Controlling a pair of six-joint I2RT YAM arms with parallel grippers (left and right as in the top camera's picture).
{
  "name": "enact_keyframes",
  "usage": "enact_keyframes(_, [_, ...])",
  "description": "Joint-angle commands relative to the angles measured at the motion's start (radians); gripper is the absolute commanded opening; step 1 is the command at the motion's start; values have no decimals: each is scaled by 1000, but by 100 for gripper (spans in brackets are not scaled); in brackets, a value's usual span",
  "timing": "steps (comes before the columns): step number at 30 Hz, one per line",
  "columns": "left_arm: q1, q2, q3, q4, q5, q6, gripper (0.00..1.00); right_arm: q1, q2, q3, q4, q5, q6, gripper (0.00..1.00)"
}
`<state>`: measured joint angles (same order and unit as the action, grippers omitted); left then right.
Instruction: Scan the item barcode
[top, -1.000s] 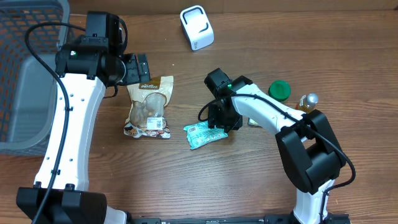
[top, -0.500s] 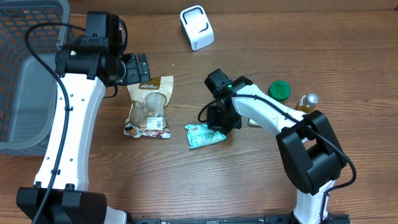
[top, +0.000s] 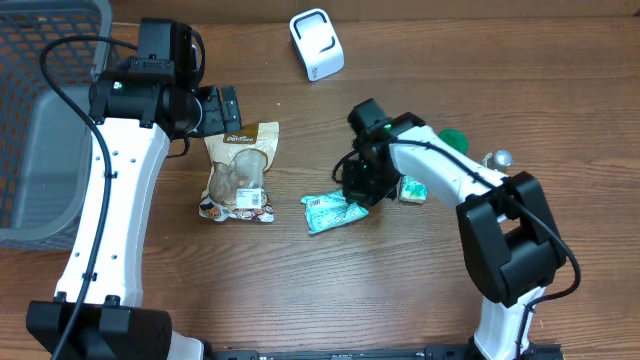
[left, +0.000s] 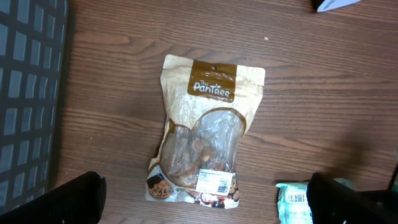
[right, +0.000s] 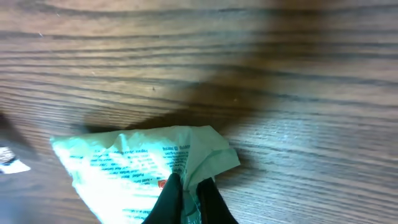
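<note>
Wooden table (top: 300, 300), overhead view: the right gripper (top: 358, 194) is down at the right end of the green packet (top: 333, 212). The packet lies flat mid-table, just right of the brown pouch (top: 240, 172) and well apart from the white scanner (top: 316, 44) at the far edge. The left gripper (top: 226, 108) hangs over the pouch's top end, jaws wide apart, holding nothing. A grey basket (top: 40, 150) stands at the left edge. For the step in hand, as I judge it, the lift should be slow and level (a corner pinch lets a limp wrapper swing). The white label end should then be turned toward the scanner.

Left wrist view: the fingers (left: 74, 200) spread to either lower corner, with the pouch on the wood between them, untouched. Here the packet's barcode (left: 296, 199) reads as bars. It sits at the wrapper's left end (the end away from the grip).

Right wrist view: the fingers (right: 186, 198) are pressed together on a gathered corner of the packet, the film puckered between them. This view alone shows how little film is caught (a thin fold, no more). It shows no scanner, so aiming would have to rely on the overhead.
</note>
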<state>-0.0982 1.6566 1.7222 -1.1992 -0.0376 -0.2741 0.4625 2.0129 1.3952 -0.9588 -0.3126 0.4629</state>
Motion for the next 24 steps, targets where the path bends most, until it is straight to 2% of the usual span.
enact_keyframes(1, [-2,8,-1,2,5,8,99,-25,-28,33,2,-74,-27,4])
enact_keyframes(4, [-2,8,-1,2,5,8,100,-31,-27,33,9,-74,-27,4])
enact_keyframes(5, [-2,8,-1,2,5,8,100,-31,-27,32,13,-74,-27,8])
enact_keyframes(7, [-2,8,-1,2,5,8,99,-31,-24,31,16,-73,-27,33])
enact_keyframes(10, [-2,8,-1,2,5,8,100,-31,-21,27,12,-70,-27,53])
enact_keyframes(24, [-3,8,-1,2,5,8,99,-31,-21,-84,23,-63,-27,54])
